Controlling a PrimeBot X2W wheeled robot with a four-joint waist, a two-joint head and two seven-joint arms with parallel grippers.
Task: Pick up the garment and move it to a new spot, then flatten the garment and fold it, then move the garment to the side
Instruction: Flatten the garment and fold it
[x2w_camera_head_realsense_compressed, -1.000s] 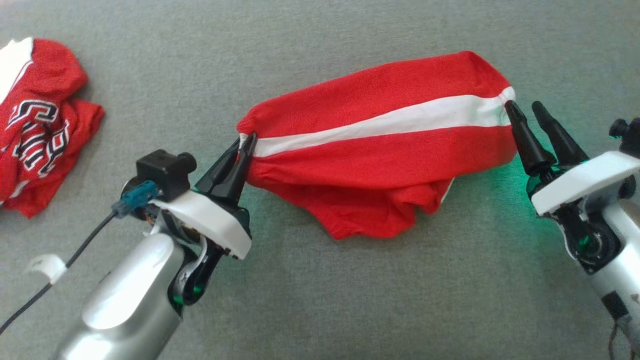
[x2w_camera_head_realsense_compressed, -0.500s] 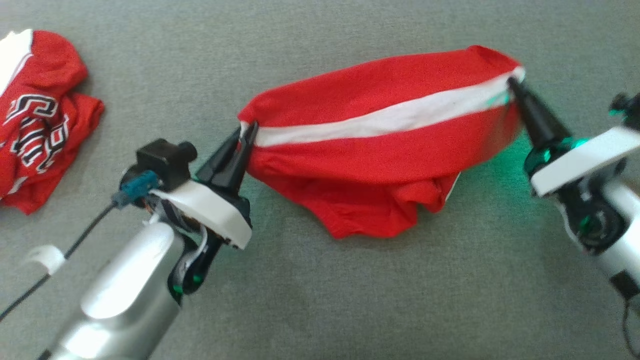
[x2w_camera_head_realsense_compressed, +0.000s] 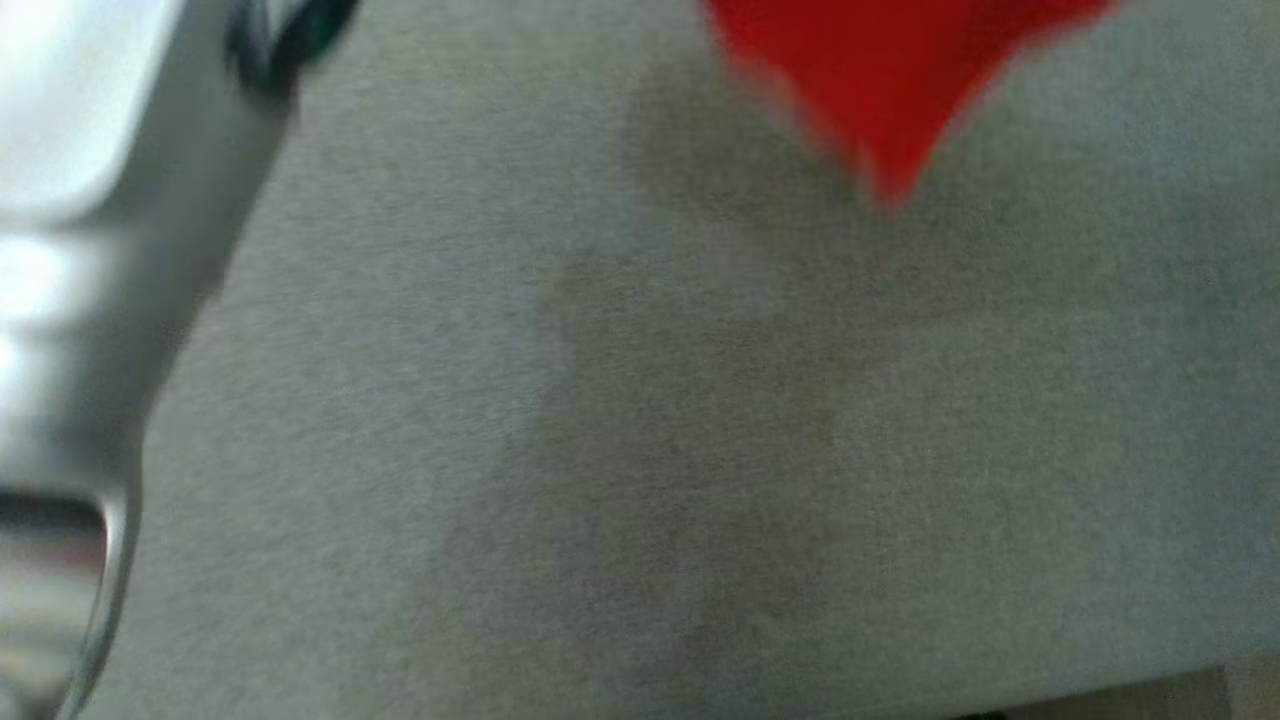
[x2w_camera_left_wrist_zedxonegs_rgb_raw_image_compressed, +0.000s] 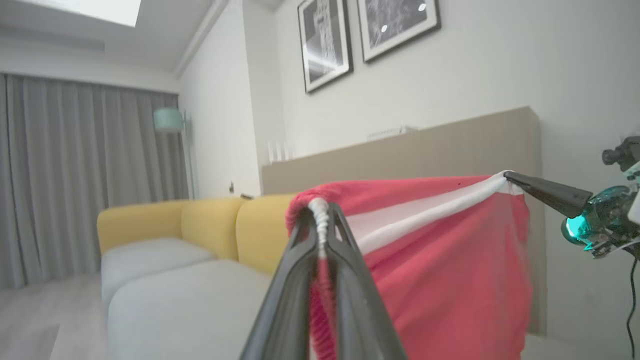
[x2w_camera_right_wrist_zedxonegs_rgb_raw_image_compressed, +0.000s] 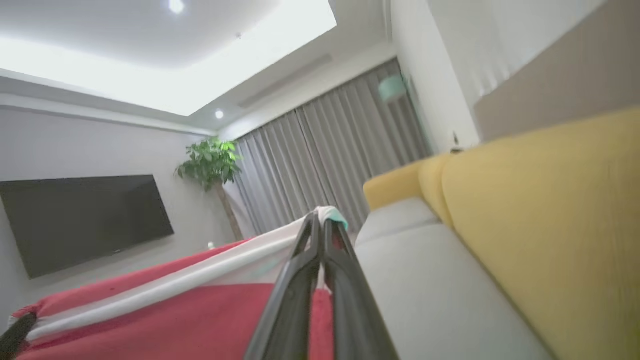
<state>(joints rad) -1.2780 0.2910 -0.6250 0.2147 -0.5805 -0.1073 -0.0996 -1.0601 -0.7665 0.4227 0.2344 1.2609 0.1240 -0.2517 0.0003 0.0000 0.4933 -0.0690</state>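
Left wrist view shows the red, white-striped garment (x2w_camera_left_wrist_zedxonegs_rgb_raw_image_compressed: 440, 260) stretched in mid-air, its nine-o'clock end clamped in my left pincer (x2w_camera_left_wrist_zedxonegs_rgb_raw_image_compressed: 320, 209), its three-o'clock end clamped in my right pincer (x2w_camera_left_wrist_zedxonegs_rgb_raw_image_compressed: 510, 176), the yellow-backed sofa (x2w_camera_left_wrist_zedxonegs_rgb_raw_image_compressed: 200, 225) behind at eight o'clock.

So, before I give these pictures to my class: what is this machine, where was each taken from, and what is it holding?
It is a wheeled robot with two arms, each ending in a two-fingered gripper. One picture, blurred, is from its head camera looking down: a grey surface, a pale forearm, a corner of the red garment. The other two are from wrist cameras looking along the fingers. The left gripper and right gripper are shut on opposite ends of the garment's white stripe, holding it stretched between them.
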